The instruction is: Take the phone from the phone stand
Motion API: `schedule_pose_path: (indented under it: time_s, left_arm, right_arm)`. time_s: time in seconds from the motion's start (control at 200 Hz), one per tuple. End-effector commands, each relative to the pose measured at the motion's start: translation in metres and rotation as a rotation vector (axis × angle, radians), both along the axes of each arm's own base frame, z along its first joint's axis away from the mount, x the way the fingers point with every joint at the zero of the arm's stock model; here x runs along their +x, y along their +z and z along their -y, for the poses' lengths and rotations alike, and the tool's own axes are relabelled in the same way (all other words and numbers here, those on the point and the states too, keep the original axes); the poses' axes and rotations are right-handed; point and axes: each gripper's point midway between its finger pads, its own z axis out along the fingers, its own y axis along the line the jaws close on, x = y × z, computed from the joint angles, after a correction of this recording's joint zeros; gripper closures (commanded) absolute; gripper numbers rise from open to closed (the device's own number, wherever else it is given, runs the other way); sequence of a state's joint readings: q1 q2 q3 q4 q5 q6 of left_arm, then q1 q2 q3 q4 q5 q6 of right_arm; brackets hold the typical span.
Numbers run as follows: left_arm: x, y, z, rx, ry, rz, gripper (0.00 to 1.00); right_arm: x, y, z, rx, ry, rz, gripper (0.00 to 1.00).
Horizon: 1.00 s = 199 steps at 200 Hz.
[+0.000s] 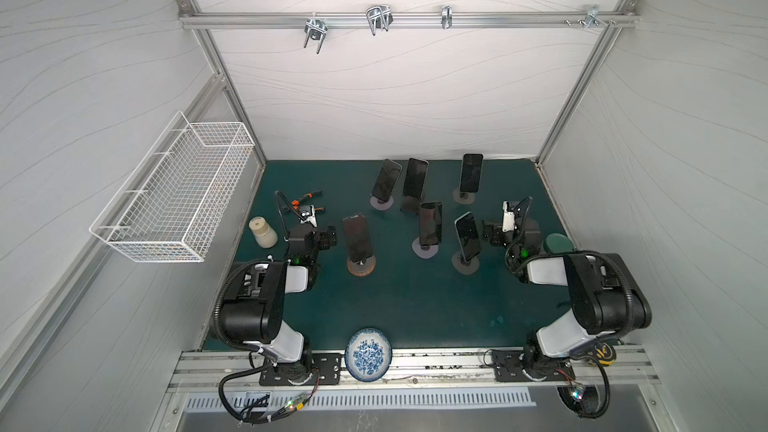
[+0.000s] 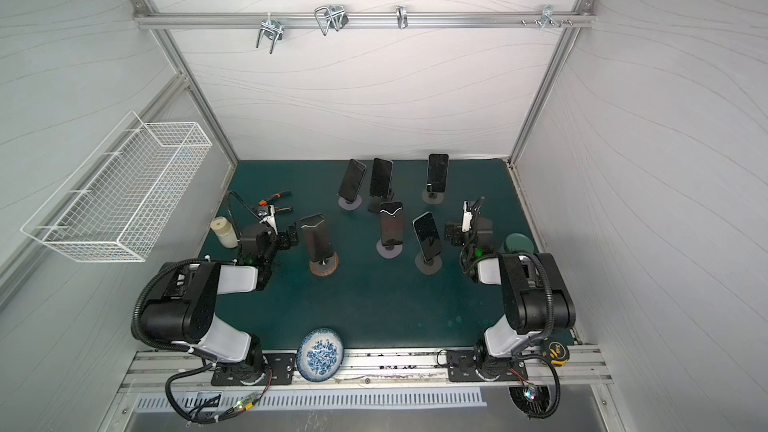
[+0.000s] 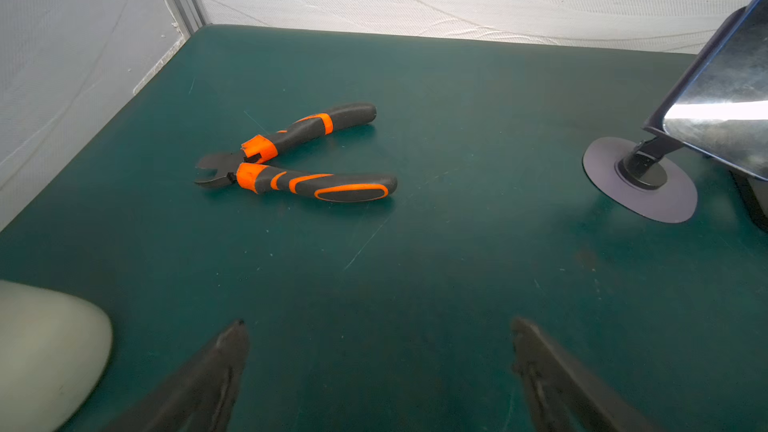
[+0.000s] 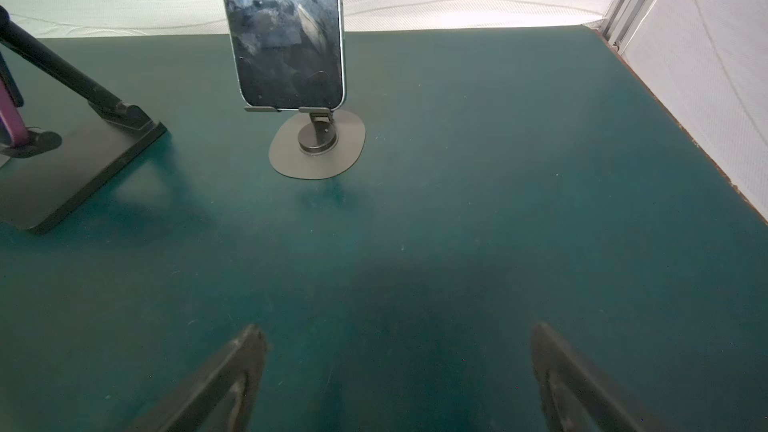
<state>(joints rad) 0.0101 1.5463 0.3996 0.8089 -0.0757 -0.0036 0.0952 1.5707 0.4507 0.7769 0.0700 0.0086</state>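
In both top views six phones (image 1: 430,224) lean on stands (image 1: 424,249) across the middle and back of the green tabletop (image 1: 415,309). The left claw (image 1: 311,229) is spread wide near the phone on the wooden stand (image 1: 361,270). The right claw (image 1: 510,226) is spread wide nearer the right edge. Neither touches anything. A wire basket (image 1: 174,201) on the left wall shows only bare mesh. A blue-patterned plate (image 1: 368,353) sits at the front edge. In a top view a yellow tape measure (image 2: 557,353) shows at the front right corner.

The left wrist view shows the fingertips far apart over bare tabletop, pliers (image 3: 299,160) lying ahead, and a cream jar (image 3: 45,347) close by, its contents hidden.

The right wrist view shows fingertips far apart, with an upright phone (image 4: 286,43) on a round grey stand (image 4: 291,160) ahead and a black flat-footed stand (image 4: 83,168) beside it.
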Motion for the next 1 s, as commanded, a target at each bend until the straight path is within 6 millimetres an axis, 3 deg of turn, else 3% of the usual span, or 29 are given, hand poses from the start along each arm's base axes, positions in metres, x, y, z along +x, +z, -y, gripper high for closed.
schedule_pose_path:
  time_s: [0.0, 0.89, 0.99]
  left_arm:
    - [0.01, 0.014, 0.0, 0.005, 0.007, 0.048, 0.0]
    - [0.01, 0.013, 0.0, 0.005, 0.005, 0.048, 0.0]
    - [0.011, 0.017, 0.001, -0.005, -0.013, 0.055, 0.0]
  right_arm:
    - [0.0, 0.0, -0.001, -0.003, 0.007, 0.003, 0.01]
    - [-0.001, 0.001, -0.002, 0.004, 0.021, 0.008, 0.01]
    - [-0.004, 0.018, -0.006, 0.005, 0.052, 0.041, 0.01]
